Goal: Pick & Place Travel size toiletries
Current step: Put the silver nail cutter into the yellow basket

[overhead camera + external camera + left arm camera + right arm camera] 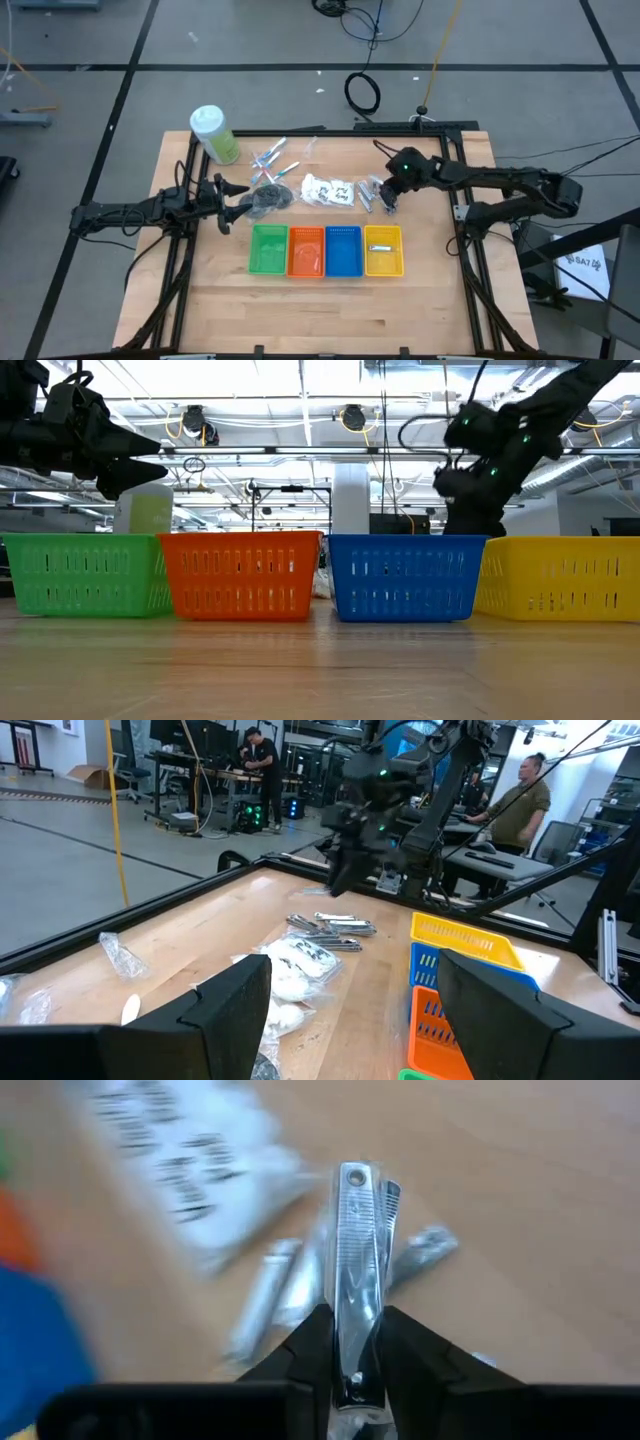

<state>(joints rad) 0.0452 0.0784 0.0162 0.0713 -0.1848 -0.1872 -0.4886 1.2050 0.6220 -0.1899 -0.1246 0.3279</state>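
Between the right gripper's (358,1342) closed jaws sits one silver clipper (356,1260), pinched by its end just above the pile (372,193) on the surface (430,300), so it could swivel or slip free; the left gripper (350,1010) waits open by the pouch (268,199).

Bright overhead ceiling lights (350,415) glare white across the top of the low view, silhouetting the arms, while the right wrist view is smeared with blur at its upper left and the table (420,300) is evenly lit.
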